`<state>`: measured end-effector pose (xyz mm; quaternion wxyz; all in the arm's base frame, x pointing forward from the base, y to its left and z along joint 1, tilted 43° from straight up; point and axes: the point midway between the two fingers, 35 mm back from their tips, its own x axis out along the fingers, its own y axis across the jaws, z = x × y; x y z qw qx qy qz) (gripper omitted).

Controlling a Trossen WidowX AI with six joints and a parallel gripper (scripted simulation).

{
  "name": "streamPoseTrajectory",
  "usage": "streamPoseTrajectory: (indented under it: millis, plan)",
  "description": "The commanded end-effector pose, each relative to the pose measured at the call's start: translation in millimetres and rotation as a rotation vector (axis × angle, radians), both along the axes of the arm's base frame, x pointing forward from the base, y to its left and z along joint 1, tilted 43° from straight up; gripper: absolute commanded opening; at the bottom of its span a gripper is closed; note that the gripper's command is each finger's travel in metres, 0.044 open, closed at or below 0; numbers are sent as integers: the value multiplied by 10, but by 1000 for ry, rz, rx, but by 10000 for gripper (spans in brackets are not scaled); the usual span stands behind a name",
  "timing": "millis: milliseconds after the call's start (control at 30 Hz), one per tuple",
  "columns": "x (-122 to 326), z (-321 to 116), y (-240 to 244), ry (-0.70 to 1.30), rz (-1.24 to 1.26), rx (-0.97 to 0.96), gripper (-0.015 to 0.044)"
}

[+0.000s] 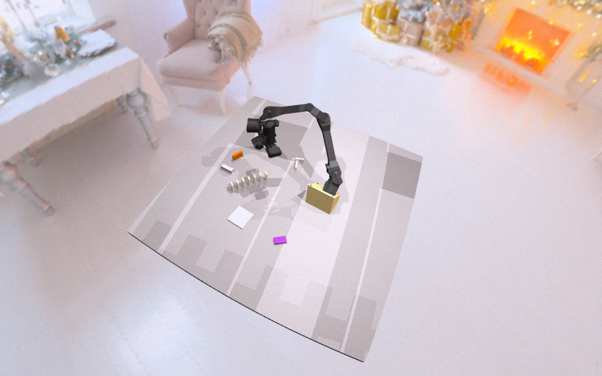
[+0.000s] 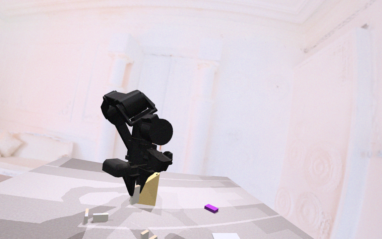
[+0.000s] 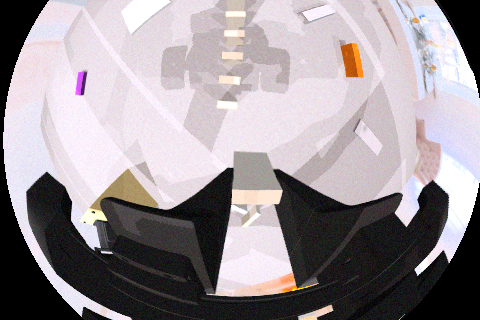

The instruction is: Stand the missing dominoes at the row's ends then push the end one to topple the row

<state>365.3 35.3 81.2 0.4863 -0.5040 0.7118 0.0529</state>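
My gripper [image 2: 136, 193] [image 3: 252, 175] is shut on a cream domino [image 2: 135, 199] [image 3: 257, 196]. The domino is held upright, off the near end of the row in the wrist view; its height above the table is hard to tell. Several cream dominoes stand in a straight, evenly spaced row [image 1: 249, 181] [image 3: 232, 56]; the exterior view catches only tops at its bottom edge. Two loose dominoes are close together: one [image 1: 299, 159] [image 2: 100, 217] lies on its side, the other [image 1: 296, 164] [image 2: 86, 216] is beside it. In the top view the arm hides the held domino.
An orange block [image 1: 237, 155] [image 3: 352, 60] and a pale block [image 1: 226, 168] [image 3: 318, 13] are beside the row. A white square [image 1: 240, 216] [image 3: 146, 8] and a purple block [image 1: 279, 240] [image 2: 211, 208] lie on its other side. A flat white piece [image 3: 368, 137] is at right. The arm's yellow base [image 1: 322, 198] stands behind.
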Motion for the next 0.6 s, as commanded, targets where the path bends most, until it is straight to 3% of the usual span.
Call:
streamPoseTrajectory:
  millis: [0,233,567]
  plan:
    - [-199,-141,87,-17,-35,-4,107]
    - [-192,-170,65,-17,-35,-4,107]
    - [-146,-591,-289,-18,-34,-1,107]
